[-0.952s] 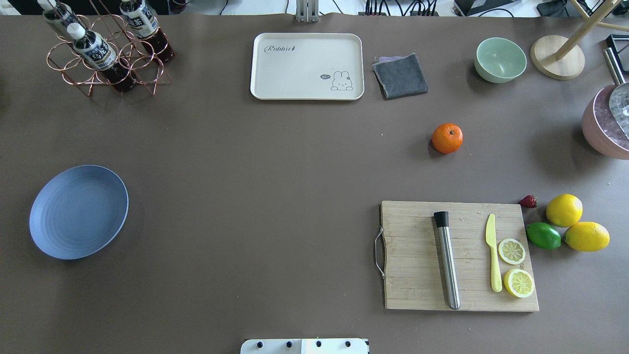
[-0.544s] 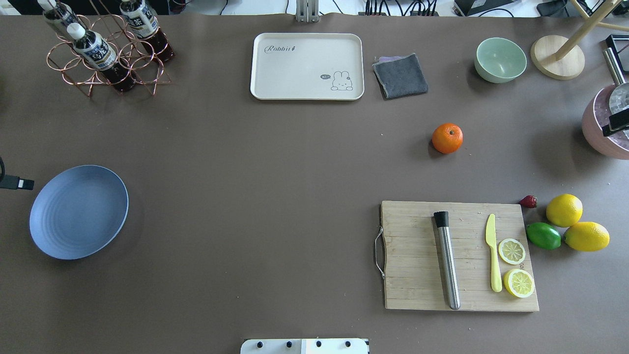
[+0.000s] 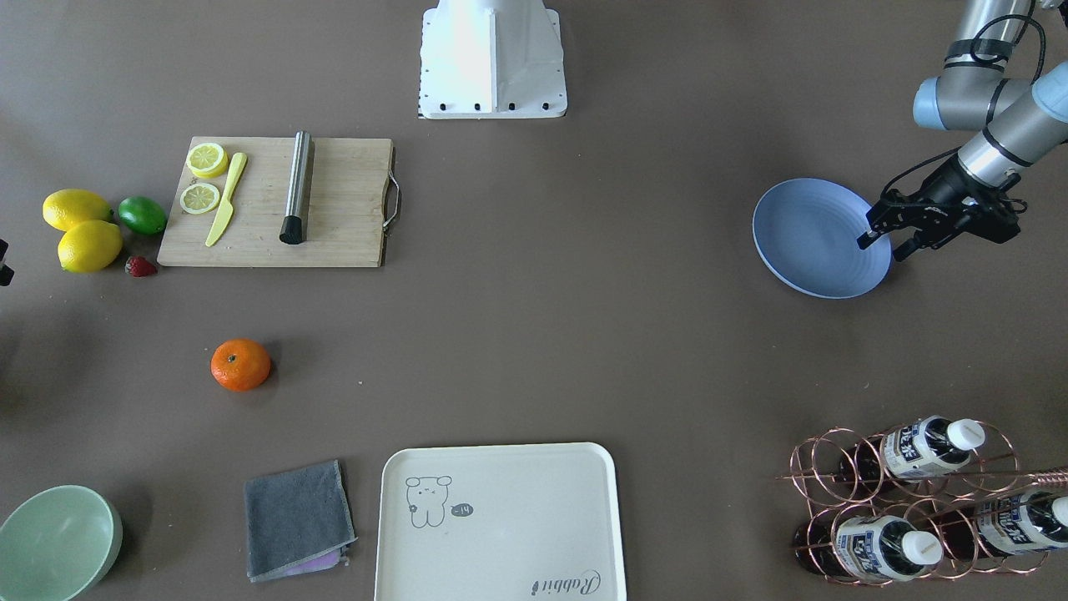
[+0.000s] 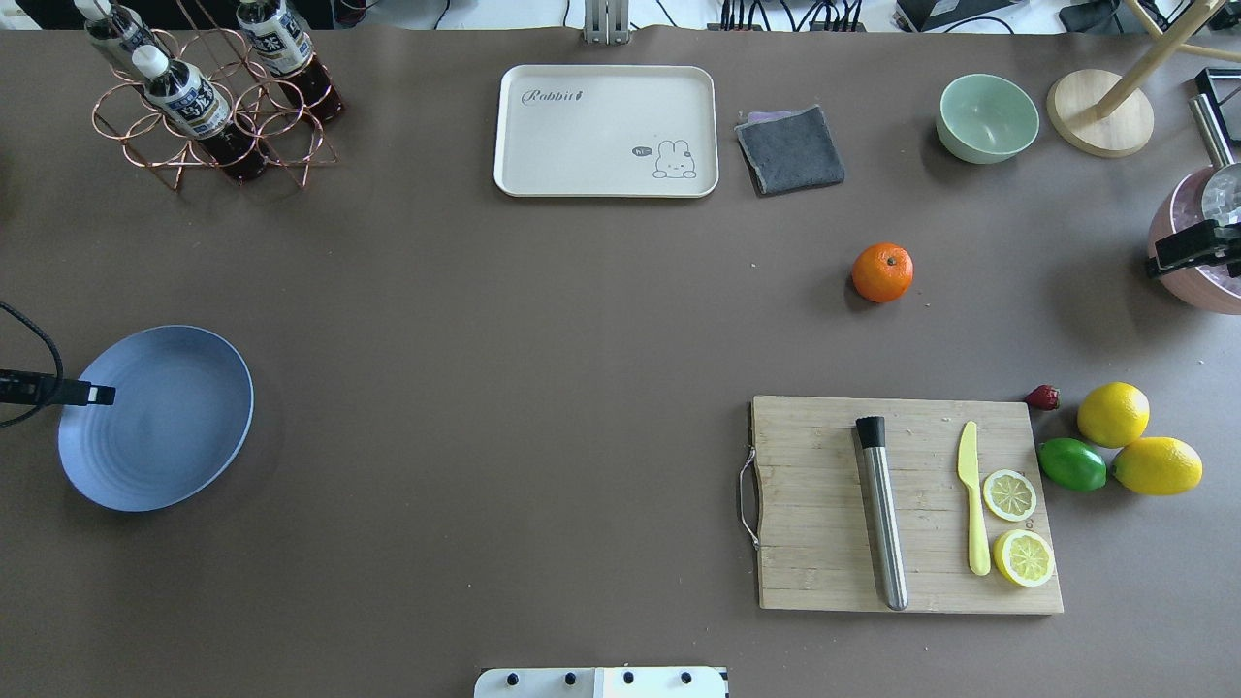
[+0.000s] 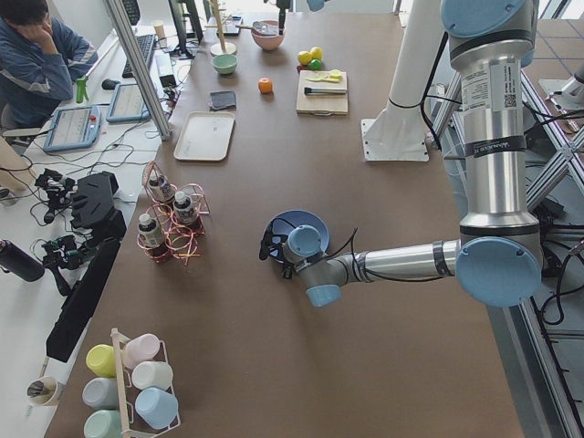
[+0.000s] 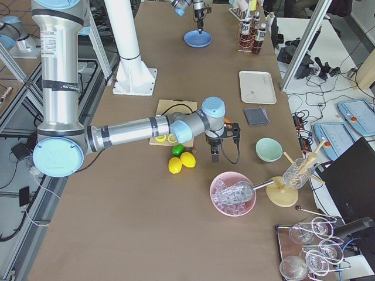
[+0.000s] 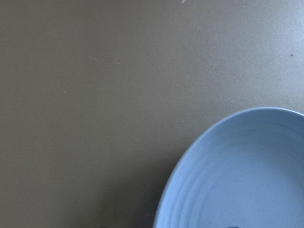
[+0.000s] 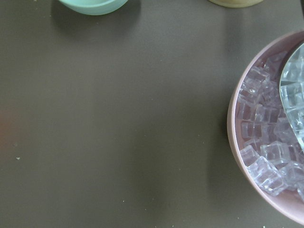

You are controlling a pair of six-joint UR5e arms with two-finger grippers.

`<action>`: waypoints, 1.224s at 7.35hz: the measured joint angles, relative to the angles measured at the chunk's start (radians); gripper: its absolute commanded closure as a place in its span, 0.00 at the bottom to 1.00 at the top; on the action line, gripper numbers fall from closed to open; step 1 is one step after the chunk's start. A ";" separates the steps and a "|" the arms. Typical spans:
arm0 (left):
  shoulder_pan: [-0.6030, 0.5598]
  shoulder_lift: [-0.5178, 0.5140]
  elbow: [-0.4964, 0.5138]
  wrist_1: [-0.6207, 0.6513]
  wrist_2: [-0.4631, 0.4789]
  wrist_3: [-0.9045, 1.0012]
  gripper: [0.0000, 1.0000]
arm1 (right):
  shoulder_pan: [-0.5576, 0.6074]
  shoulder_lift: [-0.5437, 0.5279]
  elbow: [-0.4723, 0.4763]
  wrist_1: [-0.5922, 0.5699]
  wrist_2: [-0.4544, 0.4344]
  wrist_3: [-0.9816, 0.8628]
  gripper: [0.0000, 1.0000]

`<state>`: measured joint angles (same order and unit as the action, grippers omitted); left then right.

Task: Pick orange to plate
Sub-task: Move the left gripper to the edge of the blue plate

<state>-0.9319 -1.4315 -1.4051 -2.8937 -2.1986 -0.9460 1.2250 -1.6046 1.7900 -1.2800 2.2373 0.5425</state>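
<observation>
In the front-facing view the orange (image 3: 240, 365) lies alone on the counter (image 3: 534, 334) at lower left, well apart from the plate (image 3: 801, 242) at right. The left end effector (image 3: 881, 247) hangs over the plate's rim, jaws apart, holding nothing. In the overhead view the right end effector (image 4: 1178, 254) shows at the right edge; I cannot tell its opening. Being nearer, it should probably descend centred on the fruit and close gently, since the orange may roll.

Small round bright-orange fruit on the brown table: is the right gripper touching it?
Apart. The overhead view shows a wide stretch of brown table between the orange and the right gripper, which is near the pink ice bowl.
</observation>
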 measured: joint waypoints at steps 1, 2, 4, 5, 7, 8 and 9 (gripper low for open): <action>0.004 0.006 0.000 -0.005 0.001 0.001 0.56 | 0.000 0.000 -0.001 0.000 0.000 0.000 0.01; 0.005 0.014 0.000 -0.012 -0.001 0.003 0.59 | -0.001 0.000 -0.001 0.001 -0.001 0.001 0.01; 0.005 0.033 0.001 -0.034 -0.005 0.005 0.64 | -0.001 0.000 -0.001 0.001 -0.002 0.001 0.01; 0.005 0.037 0.001 -0.040 -0.006 0.005 0.72 | -0.001 0.000 -0.001 0.001 -0.002 0.001 0.01; 0.005 0.038 0.002 -0.042 -0.007 0.005 1.00 | -0.001 0.000 -0.001 0.001 -0.002 0.000 0.01; 0.005 0.039 -0.001 -0.042 -0.014 0.002 1.00 | -0.001 0.000 -0.001 0.001 -0.002 -0.001 0.01; -0.002 0.036 -0.007 -0.042 -0.055 -0.002 1.00 | -0.001 0.000 -0.001 0.001 -0.002 -0.001 0.00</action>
<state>-0.9341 -1.3959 -1.4118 -2.9360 -2.2531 -0.9482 1.2241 -1.6042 1.7888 -1.2793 2.2353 0.5412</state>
